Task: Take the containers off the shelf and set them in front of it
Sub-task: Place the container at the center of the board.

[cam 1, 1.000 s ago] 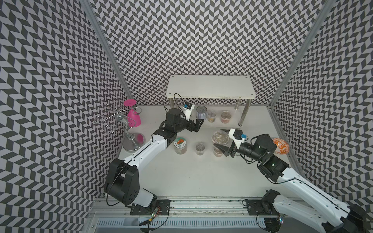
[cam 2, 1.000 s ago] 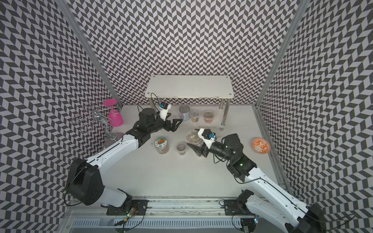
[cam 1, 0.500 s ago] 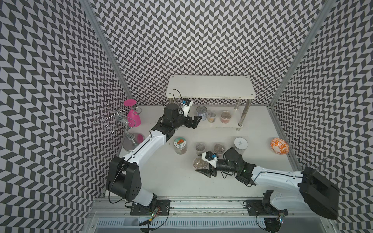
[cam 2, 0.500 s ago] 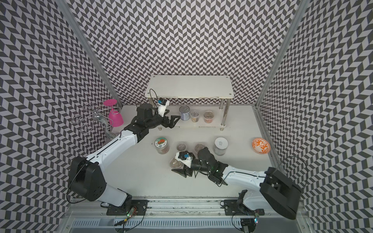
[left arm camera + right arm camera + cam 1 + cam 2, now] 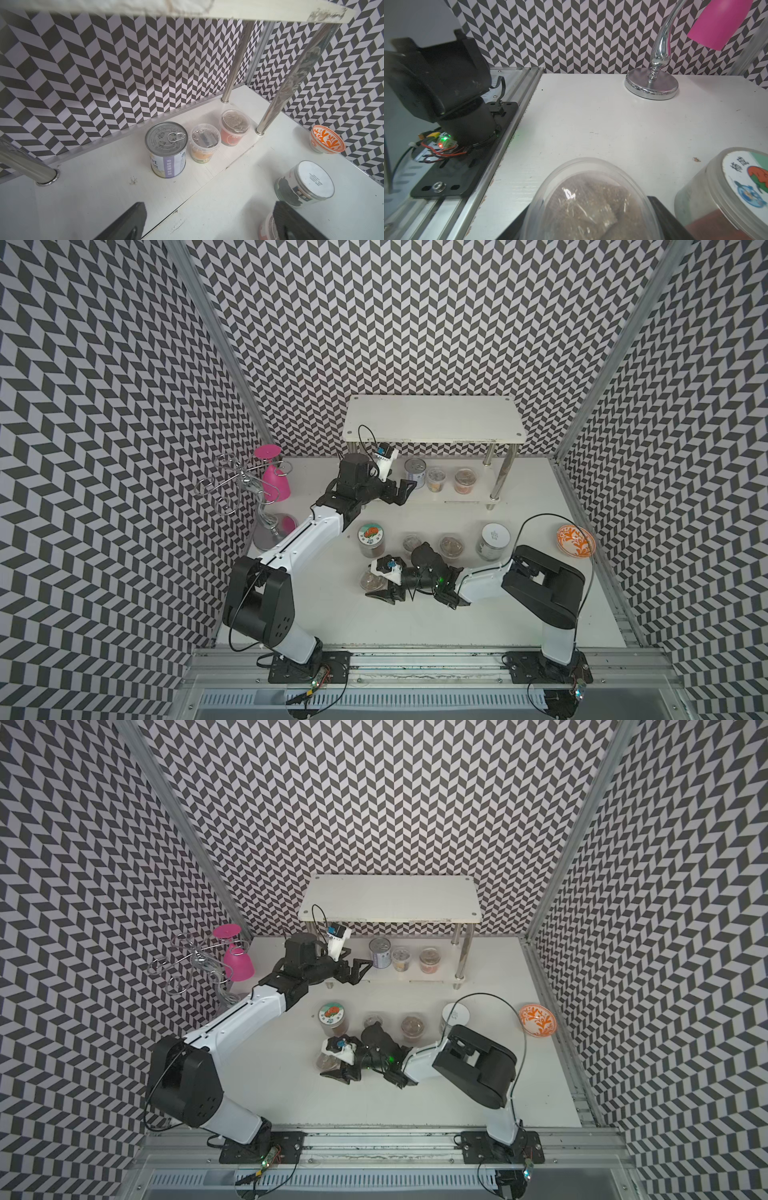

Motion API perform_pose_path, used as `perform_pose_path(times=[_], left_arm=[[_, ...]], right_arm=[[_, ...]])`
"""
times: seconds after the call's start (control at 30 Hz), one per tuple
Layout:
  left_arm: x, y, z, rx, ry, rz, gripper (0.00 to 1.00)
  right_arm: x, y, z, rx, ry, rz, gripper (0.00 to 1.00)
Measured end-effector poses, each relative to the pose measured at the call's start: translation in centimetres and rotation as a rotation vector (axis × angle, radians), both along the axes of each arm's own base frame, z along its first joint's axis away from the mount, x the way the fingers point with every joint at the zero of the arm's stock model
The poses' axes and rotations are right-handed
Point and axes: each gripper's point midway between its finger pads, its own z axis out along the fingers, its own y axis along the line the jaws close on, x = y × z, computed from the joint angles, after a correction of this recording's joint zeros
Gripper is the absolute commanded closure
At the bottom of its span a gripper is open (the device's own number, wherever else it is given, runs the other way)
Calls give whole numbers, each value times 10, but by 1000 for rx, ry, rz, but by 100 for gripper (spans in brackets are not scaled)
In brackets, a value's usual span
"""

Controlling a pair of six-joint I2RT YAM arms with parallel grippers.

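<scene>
Jaws on the right arm grasp a clear thin-walled plastic tub (image 5: pixel 370 581) of brown flakes, low centre of a top view, before the white chrome-legged shelf (image 5: pixel 432 418): seat it flat, then release. Further right, left jaws gape empty near the smooth silver pull-tab can (image 5: pixel 414 472) on its lower tier.

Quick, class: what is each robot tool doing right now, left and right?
Left tool: open, empty.
Right tool: closed on a clear lidded plastic tub of brown contents.
</scene>
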Motion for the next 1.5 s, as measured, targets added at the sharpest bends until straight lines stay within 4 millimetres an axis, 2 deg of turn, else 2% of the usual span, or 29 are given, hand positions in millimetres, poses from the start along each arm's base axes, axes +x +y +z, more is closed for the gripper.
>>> perform_pose_path(times=[0.2,0.5,0.7,1.1,1.3,1.37,1.5], left_arm=[[1,3,0,-4,2,-2,0],[1,2,-3,-6,12,-12,0],[1,3,-3,-10,13,-14,0],[0,6,-11,-9,33,-19,0],[-1,6,-12,-12,36,-24,0],[-1,7,-12,-13,36,-25,0],[-1,7,-12,-15,37,-27,0]], right_arm=[[-1,5,-28,-32,19,15,30],[2,15,-28,-11,-4,33,26],[2,15,-29,-17,-31,38,20],[3,13,-34,-37,-43,36,17],[3,12,-36,-50,-37,31,8],[4,11,-38,-59,-34,24,1],[5,10,-35,-62,-29,13,0]])
